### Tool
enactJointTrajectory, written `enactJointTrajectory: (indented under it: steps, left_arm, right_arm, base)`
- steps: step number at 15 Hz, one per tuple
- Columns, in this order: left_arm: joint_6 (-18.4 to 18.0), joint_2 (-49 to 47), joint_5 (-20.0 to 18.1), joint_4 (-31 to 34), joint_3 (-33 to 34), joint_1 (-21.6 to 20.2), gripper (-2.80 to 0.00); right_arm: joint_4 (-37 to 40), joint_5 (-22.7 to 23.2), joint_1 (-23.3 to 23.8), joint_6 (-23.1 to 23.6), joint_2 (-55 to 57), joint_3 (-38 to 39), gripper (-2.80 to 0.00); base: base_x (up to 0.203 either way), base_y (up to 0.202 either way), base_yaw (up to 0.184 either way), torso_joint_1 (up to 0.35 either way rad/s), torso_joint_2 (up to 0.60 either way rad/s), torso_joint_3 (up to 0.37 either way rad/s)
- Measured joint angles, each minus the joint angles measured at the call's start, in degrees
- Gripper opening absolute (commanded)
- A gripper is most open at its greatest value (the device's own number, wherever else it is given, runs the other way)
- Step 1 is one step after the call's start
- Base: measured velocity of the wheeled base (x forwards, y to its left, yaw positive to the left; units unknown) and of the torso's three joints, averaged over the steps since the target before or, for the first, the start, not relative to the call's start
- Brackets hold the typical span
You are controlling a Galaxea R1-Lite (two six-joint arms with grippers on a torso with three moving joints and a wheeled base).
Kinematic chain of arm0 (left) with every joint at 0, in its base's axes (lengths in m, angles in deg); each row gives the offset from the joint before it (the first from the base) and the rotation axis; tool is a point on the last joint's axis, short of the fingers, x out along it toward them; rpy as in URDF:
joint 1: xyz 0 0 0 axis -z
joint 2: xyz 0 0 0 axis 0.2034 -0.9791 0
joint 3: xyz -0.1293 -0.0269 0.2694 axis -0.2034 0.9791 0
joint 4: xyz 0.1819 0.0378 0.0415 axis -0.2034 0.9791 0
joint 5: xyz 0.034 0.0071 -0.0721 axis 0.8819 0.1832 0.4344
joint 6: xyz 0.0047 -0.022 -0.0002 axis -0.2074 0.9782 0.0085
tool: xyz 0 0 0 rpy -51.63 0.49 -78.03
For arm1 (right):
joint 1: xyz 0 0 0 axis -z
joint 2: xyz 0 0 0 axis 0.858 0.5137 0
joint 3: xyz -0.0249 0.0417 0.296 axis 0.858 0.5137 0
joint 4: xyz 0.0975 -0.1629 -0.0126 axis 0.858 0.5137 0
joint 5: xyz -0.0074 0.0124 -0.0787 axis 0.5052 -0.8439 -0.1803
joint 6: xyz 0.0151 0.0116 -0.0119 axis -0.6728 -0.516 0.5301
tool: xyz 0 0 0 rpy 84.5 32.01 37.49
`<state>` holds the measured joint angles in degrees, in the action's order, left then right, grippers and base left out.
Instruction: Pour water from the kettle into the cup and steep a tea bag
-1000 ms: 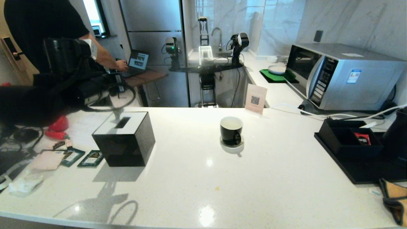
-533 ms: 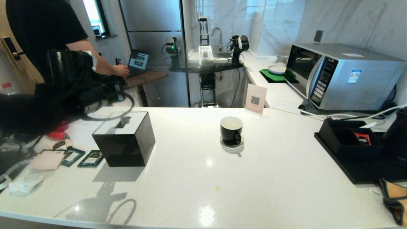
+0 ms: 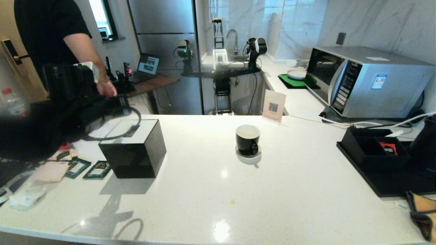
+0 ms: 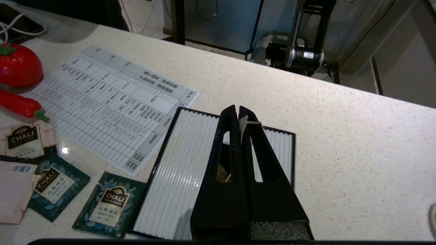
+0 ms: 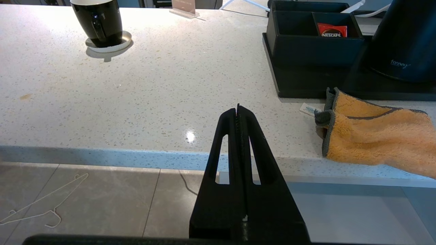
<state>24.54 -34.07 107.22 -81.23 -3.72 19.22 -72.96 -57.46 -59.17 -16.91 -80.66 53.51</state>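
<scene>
The black cup [image 3: 247, 139] with its white inside stands on a small white saucer [image 3: 249, 158] mid-counter; I cannot tell whether it holds water. At the far right, the matte black kettle [image 3: 424, 143] sits on a black tray [image 3: 391, 183]. My left gripper [image 4: 237, 110] hangs above the ribbed white top of the black tissue box [image 4: 177, 170], shut on a tea bag's white tag [image 4: 243, 123]. The brown bag [image 4: 223, 176] shows through a finger slot. My right gripper [image 5: 237, 108] is shut and empty, off the counter's front edge, well short of the kettle [image 5: 405, 37] and the cup [image 5: 98, 20].
Tea sachets [image 4: 109, 204], a printed sheet [image 4: 112, 102] and red toy fruit [image 4: 18, 64] lie left of the tissue box [image 3: 133, 149]. A black compartment box [image 3: 373, 148] holds a red sachet. An orange cloth [image 5: 371, 136] lies at the front right. A person [image 3: 51, 34] stands behind the counter.
My left arm has dropped lower and come over the tissue box. The person behind has drawn their hand back from the laptop. Cup and kettle have not moved.
</scene>
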Motion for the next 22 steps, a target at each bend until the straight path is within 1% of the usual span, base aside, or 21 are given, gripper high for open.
enactJointTrajectory:
  steps: [2, 5, 7, 9, 10, 13, 15, 16, 19, 22]
  left_arm:
    - [0.0, -0.9, 0.0, -1.5, 0.7, -0.5, -2.80]
    - [-0.2, -2.2, 0.1, -5.4, 2.6, -0.9, -2.80]
    - [-0.3, -2.3, 0.1, -5.7, 4.8, -0.8, -2.80]
    - [-1.2, -1.5, -0.5, -4.9, 7.5, -0.4, -2.80]
    - [-2.3, -1.0, -0.6, -4.0, 8.7, -0.1, -2.80]
    - [-2.9, -0.7, -0.3, -3.3, 10.1, -0.1, -2.80]
    - [-2.9, -0.7, -0.2, -0.6, 10.2, -0.1, -2.80]
    - [-2.7, -0.7, -0.2, 0.7, 9.9, -0.1, 0.00]
    - [-2.6, -0.7, 0.2, 1.1, 8.6, 1.1, 0.00]
    - [-2.6, -0.3, 0.8, 1.3, 8.4, 1.2, 0.00]
  right_arm:
    - [0.0, 0.0, 0.0, 0.0, 0.0, 0.0, -2.80]
    - [0.0, 0.0, 0.0, 0.0, 0.0, 0.0, -2.80]
    - [0.0, 0.0, 0.0, 0.0, 0.0, 0.0, -2.80]
    - [0.0, 0.0, 0.0, 0.0, 0.0, 0.0, -2.80]
    - [0.0, 0.0, 0.0, 0.0, 0.0, 0.0, -2.80]
    - [0.0, 0.0, 0.0, 0.0, 0.0, 0.0, -2.80]
    - [0.0, 0.0, 0.0, 0.0, 0.0, 0.0, -2.80]
    - [0.0, 0.0, 0.0, 0.0, 0.0, 0.0, -2.80]
    - [0.0, 0.0, 0.0, 0.0, 0.0, 0.0, -2.80]
    - [0.0, 0.0, 0.0, 0.0, 0.0, 0.0, -2.80]
  base:
    - [0.000, 0.000, 0.000, 0.000, 0.00, 0.000]
    - [0.000, 0.000, 0.000, 0.000, 0.00, 0.000]
    - [0.000, 0.000, 0.000, 0.000, 0.00, 0.000]
    - [0.000, 0.000, 0.000, 0.000, 0.00, 0.000]
    - [0.000, 0.000, 0.000, 0.000, 0.00, 0.000]
    - [0.000, 0.000, 0.000, 0.000, 0.00, 0.000]
    - [0.000, 0.000, 0.000, 0.000, 0.00, 0.000]
    - [0.000, 0.000, 0.000, 0.000, 0.00, 0.000]
    - [0.000, 0.000, 0.000, 0.000, 0.00, 0.000]
    - [0.000, 0.000, 0.000, 0.000, 0.00, 0.000]
